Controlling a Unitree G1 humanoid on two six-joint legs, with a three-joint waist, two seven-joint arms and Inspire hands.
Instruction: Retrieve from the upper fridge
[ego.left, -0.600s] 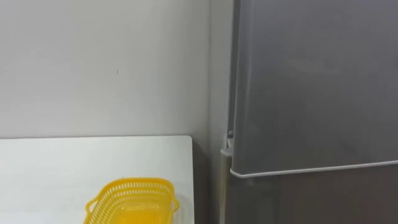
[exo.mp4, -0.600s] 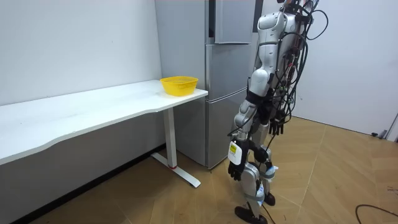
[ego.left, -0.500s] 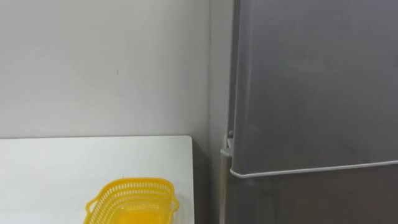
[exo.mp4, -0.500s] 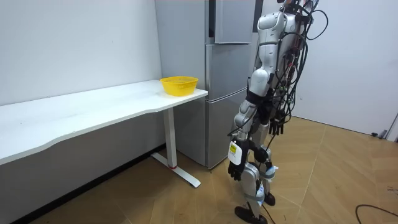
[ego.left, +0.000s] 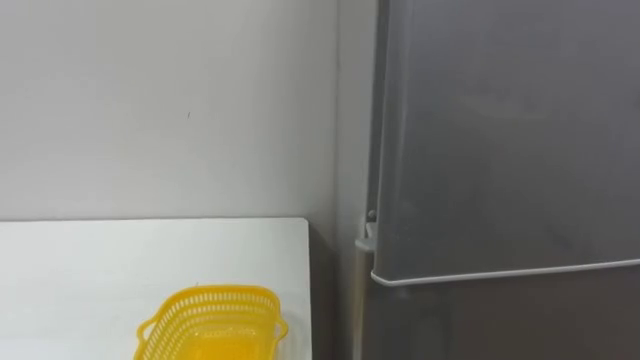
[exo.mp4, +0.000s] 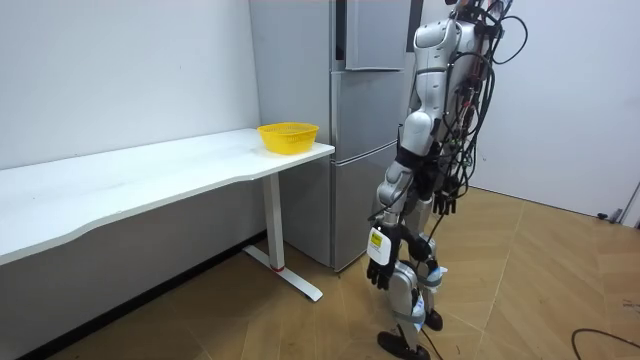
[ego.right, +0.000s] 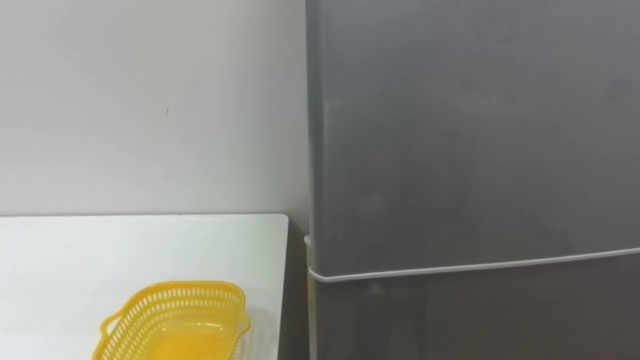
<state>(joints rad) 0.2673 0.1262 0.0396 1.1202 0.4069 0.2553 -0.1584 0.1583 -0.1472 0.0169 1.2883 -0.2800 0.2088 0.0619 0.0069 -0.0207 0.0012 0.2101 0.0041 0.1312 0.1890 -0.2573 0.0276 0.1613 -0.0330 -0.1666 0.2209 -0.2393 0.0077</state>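
I stand on the wooden floor (exo.mp4: 520, 290) squarely in front of the fridge (exo.mp4: 365, 150), close enough that its grey front takes up the right part of what my head camera sees. The upper fridge door (ego.left: 500, 130) is slightly open, its bottom edge marked by a pale seam running across, and the lower door (ego.left: 500, 320) begins just under that seam. Whatever sits inside the upper compartment is hidden behind the door. To my left a white worktop (ego.left: 100, 260) stands against a plain wall (ego.left: 160, 100), its end just beside the fridge with a narrow gap between them. A yellow mesh basket (ego.left: 215, 297) sits on the worktop near that end, upright, with small handles at its sides. In the room view both my arms hang down, well apart from the fridge and from the basket. My left hand (exo.mp4: 378, 270) is on the side nearer that camera, low beside my thigh. Its fingers appear to hang loose and straight, though it shows small and dark there, and it holds nothing. My right hand (exo.mp4: 447, 205) shows as a dark shape past my hip on the room view's right, and I cannot tell whether it is wide or closed.
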